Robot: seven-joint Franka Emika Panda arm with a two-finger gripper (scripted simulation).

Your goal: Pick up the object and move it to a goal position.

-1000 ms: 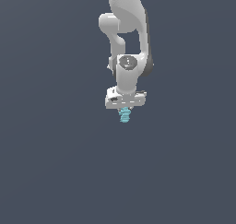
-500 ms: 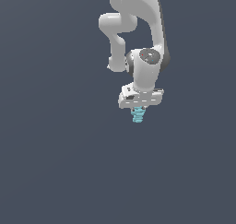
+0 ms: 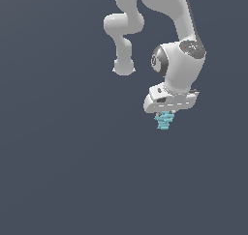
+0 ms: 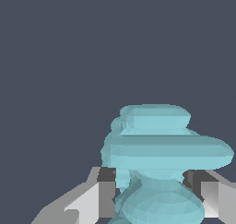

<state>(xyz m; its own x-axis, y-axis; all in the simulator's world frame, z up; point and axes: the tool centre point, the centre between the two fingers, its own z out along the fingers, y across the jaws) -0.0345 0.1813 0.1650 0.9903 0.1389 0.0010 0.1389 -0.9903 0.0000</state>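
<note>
The object (image 3: pixel 165 121) is a tiny light-cyan, ridged, stacked-looking piece hanging just below the white gripper (image 3: pixel 166 117), far narrower than the hand. In the wrist view the object (image 4: pixel 161 149) fills the space between the two fingers (image 4: pixel 107 191), which press against its lower part from either side. The gripper is shut on it and holds it up in the air, right of centre in the exterior view. The fingers themselves are mostly hidden behind the hand in the exterior view.
The white arm (image 3: pixel 179 45) reaches down from above in the exterior view. Around it there is only a uniform dark grey background with no other objects visible.
The gripper, still shut on the object, has carried it toward the exterior view's right and slightly lower. The wrist has turned and the arm has stretched further out.
</note>
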